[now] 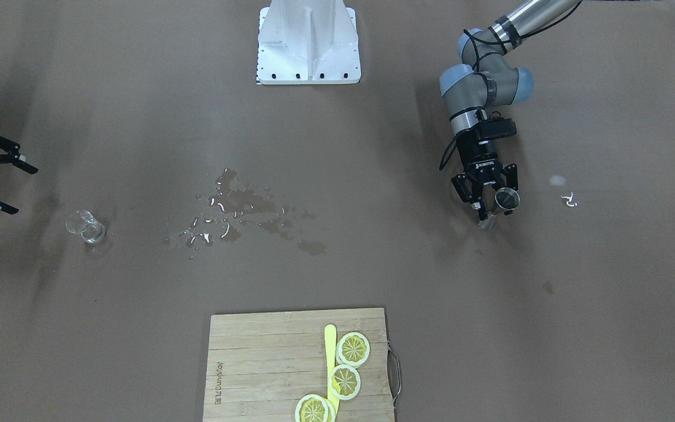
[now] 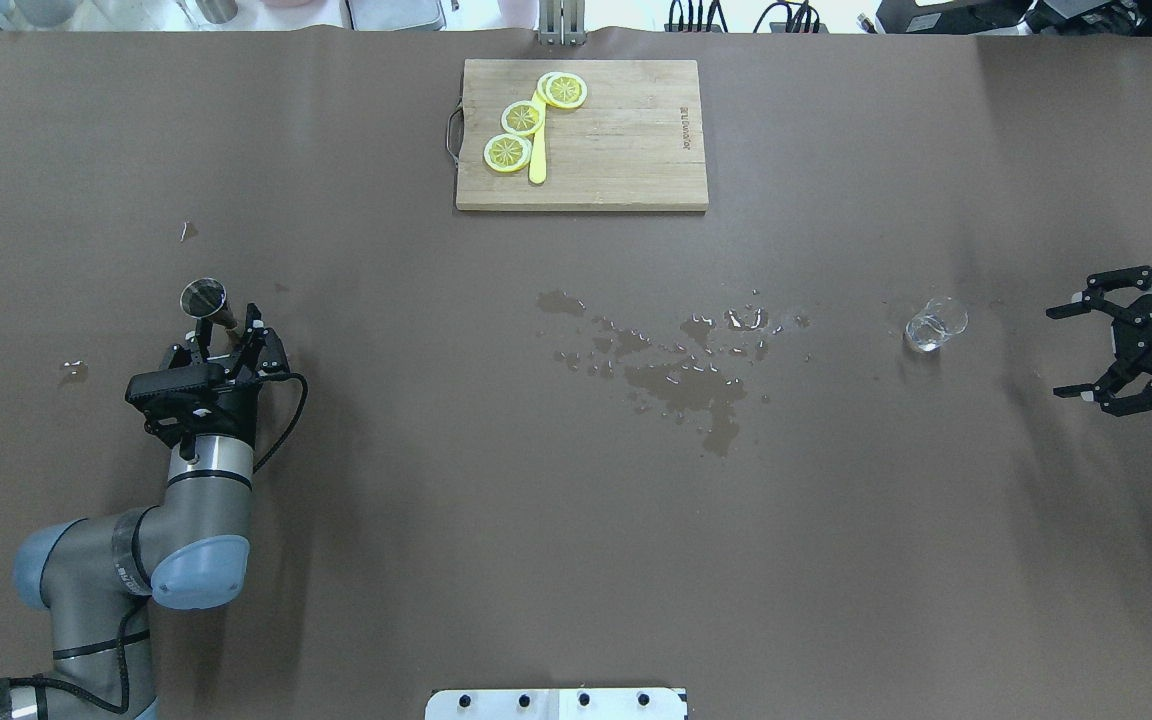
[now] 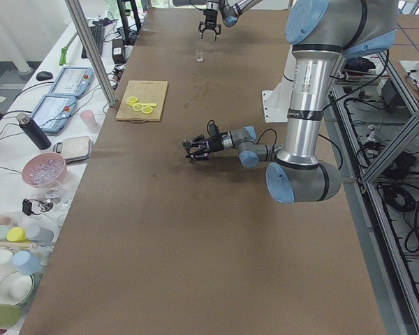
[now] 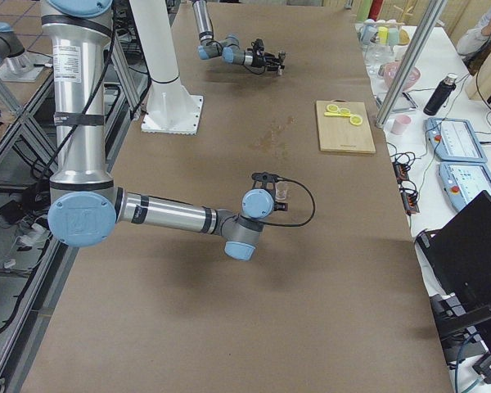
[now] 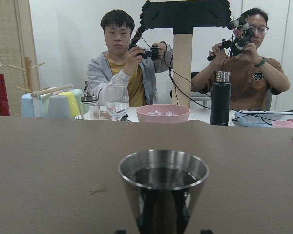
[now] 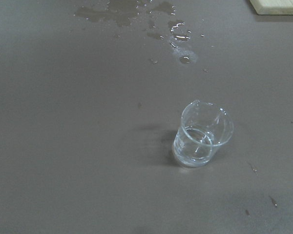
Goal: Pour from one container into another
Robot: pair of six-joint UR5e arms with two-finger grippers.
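Brown desk (image 2: pixel 436 520), water (image 2: pixel 681 380) spilled mid-desk; two people (image 5: pixel 119 63) sit beyond its far edge. Left claw (image 2: pixel 221 335), jaws spread, at upright metal cup (image 2: pixel 204 297) near left edge; right claw (image 2: pixel 1061 352), spread, apart from glass (image 2: pixel 935 323) near right edge.

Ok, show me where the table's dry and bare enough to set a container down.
Widest dry patch: between the metal cup at the left gripper and the spill, robot-side of the cutting board. Also bare: the strip between the spill and the base plate. Tight: between the spill's droplets and the glass beaker, beside the open right gripper.
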